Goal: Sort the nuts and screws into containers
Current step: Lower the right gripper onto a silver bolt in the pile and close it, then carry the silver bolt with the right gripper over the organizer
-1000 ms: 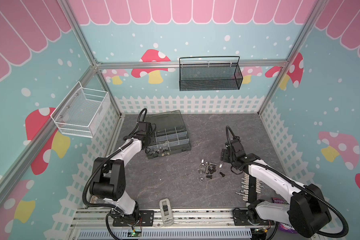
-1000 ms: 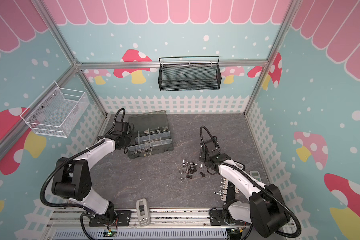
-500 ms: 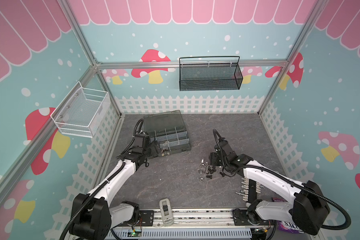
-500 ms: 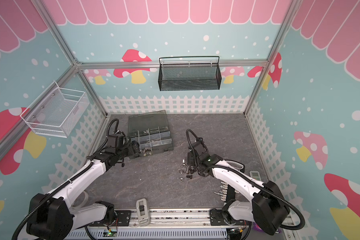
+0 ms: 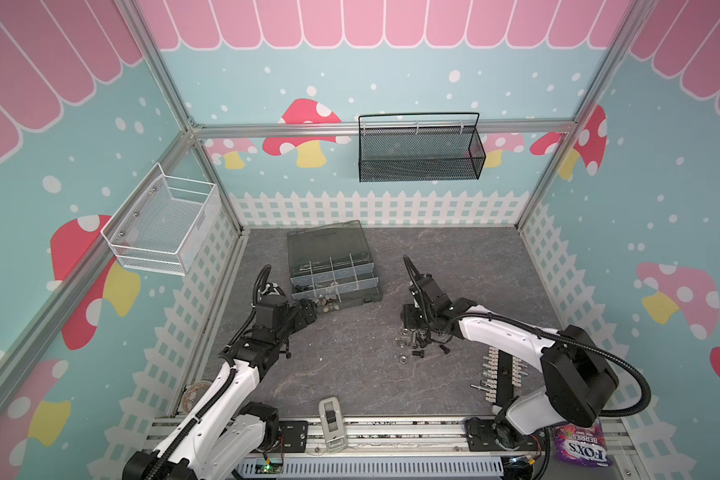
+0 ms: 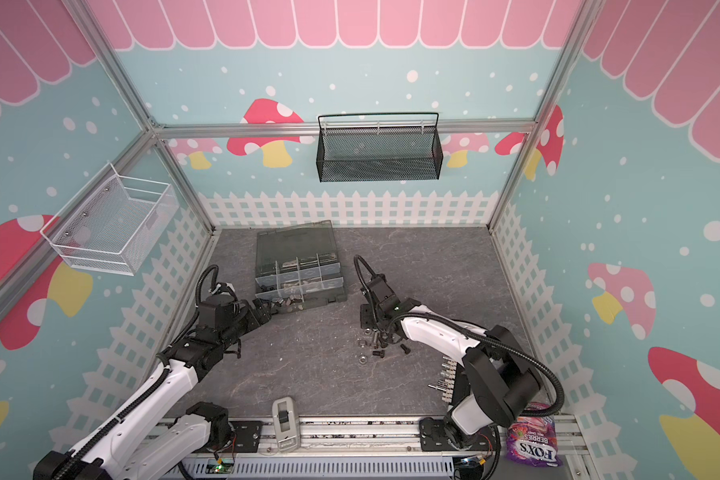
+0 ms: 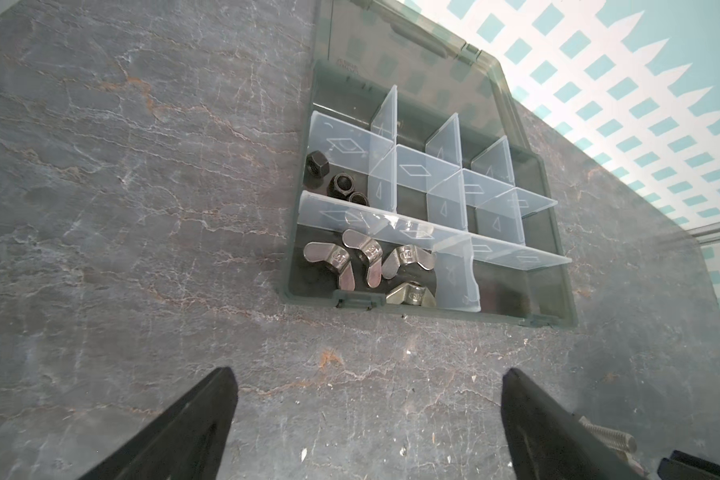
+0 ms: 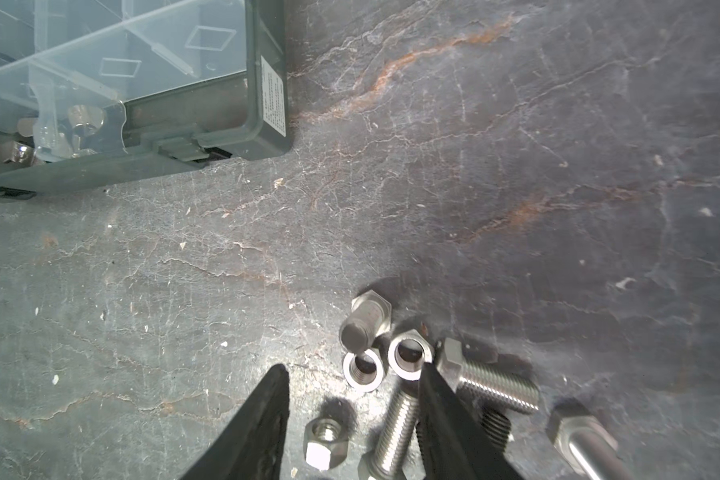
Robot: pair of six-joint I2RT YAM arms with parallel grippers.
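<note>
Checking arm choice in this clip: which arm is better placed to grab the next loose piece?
Right. The right hand hangs low over the loose screws and nuts, its fingers straddling a silver screw. The left hand is open and empty in front of the organizer box, away from that pile.

A dark grey counter (image 5: 350, 374) is showing rusty orange veins. The smoky grey-green organizer box (image 7: 495, 318) is holding pale translucent dividers (image 7: 416, 172), shiny silver wing nuts (image 7: 364, 253) and black hex nuts (image 7: 318, 164). Silver screws (image 8: 495, 384) are gleaming. Teal walls (image 5: 391, 75) are displaying white dots, red mushrooms and pink scallops behind a black mesh basket (image 5: 418, 151) and a white wire basket (image 5: 163, 226).
</note>
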